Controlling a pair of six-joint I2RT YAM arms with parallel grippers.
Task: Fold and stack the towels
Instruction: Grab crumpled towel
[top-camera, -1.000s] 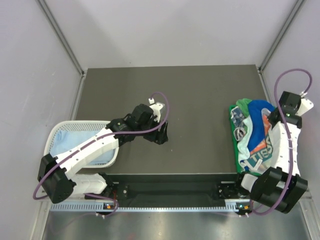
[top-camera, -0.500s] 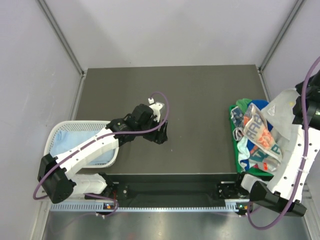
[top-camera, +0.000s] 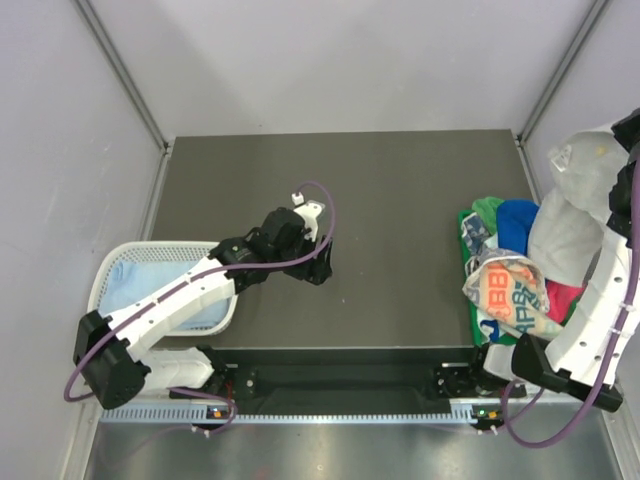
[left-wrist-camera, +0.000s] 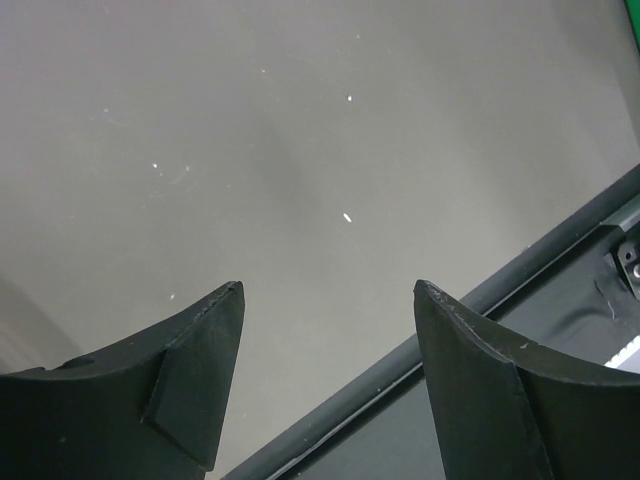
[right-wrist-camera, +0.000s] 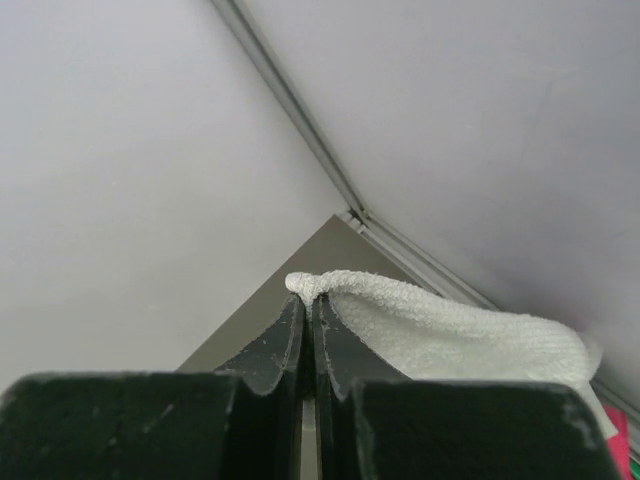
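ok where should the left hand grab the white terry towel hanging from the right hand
Likely its low plain end, from over the dark table. The white terry towel hangs from a corner pinched in the right hand, so the low end is the free part facing the left hand.

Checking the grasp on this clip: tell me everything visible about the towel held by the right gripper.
The towel is white terry, with no print showing. The right gripper pinches a bunched edge between shut jaws, held high. The cloth drapes down loosely, its plain end hanging over the pile of other towels.
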